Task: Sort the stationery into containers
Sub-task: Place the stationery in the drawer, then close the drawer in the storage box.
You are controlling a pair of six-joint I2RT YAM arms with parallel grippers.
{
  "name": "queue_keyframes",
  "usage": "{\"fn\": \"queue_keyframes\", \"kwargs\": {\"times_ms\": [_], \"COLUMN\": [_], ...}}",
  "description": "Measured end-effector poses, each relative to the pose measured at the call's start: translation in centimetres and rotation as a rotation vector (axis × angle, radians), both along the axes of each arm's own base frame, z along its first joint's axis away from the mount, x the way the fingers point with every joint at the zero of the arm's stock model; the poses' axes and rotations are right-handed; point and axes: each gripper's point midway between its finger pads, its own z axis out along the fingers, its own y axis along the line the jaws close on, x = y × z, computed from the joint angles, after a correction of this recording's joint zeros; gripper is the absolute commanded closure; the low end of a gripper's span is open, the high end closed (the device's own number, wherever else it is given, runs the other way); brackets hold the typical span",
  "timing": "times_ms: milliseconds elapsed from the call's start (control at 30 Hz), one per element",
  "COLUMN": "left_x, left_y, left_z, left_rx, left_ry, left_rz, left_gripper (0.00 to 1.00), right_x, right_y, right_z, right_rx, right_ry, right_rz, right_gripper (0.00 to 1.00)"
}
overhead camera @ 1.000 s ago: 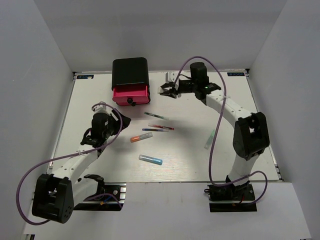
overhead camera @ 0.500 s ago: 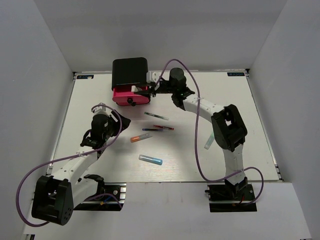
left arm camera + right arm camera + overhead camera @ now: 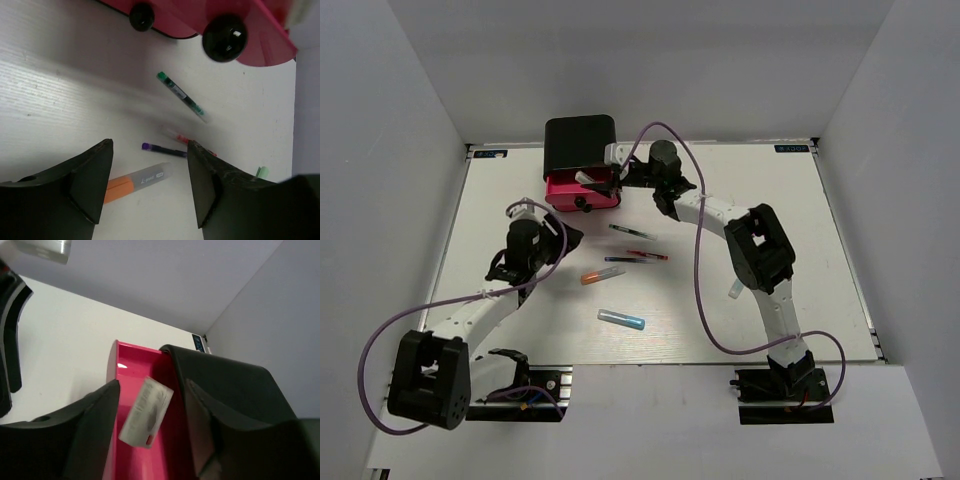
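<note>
The black cabinet (image 3: 578, 140) stands at the back, its top pink drawer (image 3: 582, 192) pulled open. My right gripper (image 3: 617, 177) hangs at the drawer's right end, open. In the right wrist view the white eraser (image 3: 146, 412) shows blurred and loose between the spread fingers (image 3: 95, 420), over the drawer's inside (image 3: 125, 365). My left gripper (image 3: 563, 240) is open and empty. In its wrist view it is (image 3: 150, 185) above the orange marker (image 3: 135, 180), with the blue pen (image 3: 162, 149), red pen (image 3: 182, 139) and green pen (image 3: 181, 96) beyond.
On the table lie the orange marker (image 3: 590, 277), a blue marker (image 3: 621, 319), the green pen (image 3: 632, 232), blue pen (image 3: 617, 260), red pen (image 3: 650, 255), and a pale-teal marker (image 3: 735, 290) by the right arm. Two black knobs (image 3: 224, 37) face the left gripper.
My right arm has swung left from the back middle to the open drawer, carrying the white eraser. Its fingers now stand apart around the eraser. The left arm barely moved.
</note>
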Motion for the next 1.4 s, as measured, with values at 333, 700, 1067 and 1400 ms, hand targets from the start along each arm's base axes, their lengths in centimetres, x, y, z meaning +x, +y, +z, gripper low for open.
{"fn": "queue_keyframes", "kwargs": {"times_ms": [333, 700, 1067, 1400], "left_x": [3.8, 8.0, 11.3, 13.5], "left_y": [-1.2, -1.5, -1.3, -1.4], "left_z": [2.3, 2.4, 2.5, 2.5], "left_rx": [-0.02, 0.008, 0.017, -0.01], "left_ry": [-0.064, -0.067, -0.079, -0.085], "left_rz": [-0.014, 0.011, 0.06, 0.091], "left_gripper": [0.53, 0.51, 0.51, 0.47], "right_x": [1.4, 0.5, -0.4, -1.9], "right_y": [-0.5, -6.3, -16.4, -22.1], "right_z": [0.1, 4.7, 0.5, -3.2], "right_rx": [0.013, 0.061, -0.035, -0.134], "right_ry": [0.012, 0.035, 0.124, 0.198], "right_rz": [-0.063, -0.146, -0.312, -0.411], "right_gripper": [0.35, 0.72, 0.72, 0.67]}}
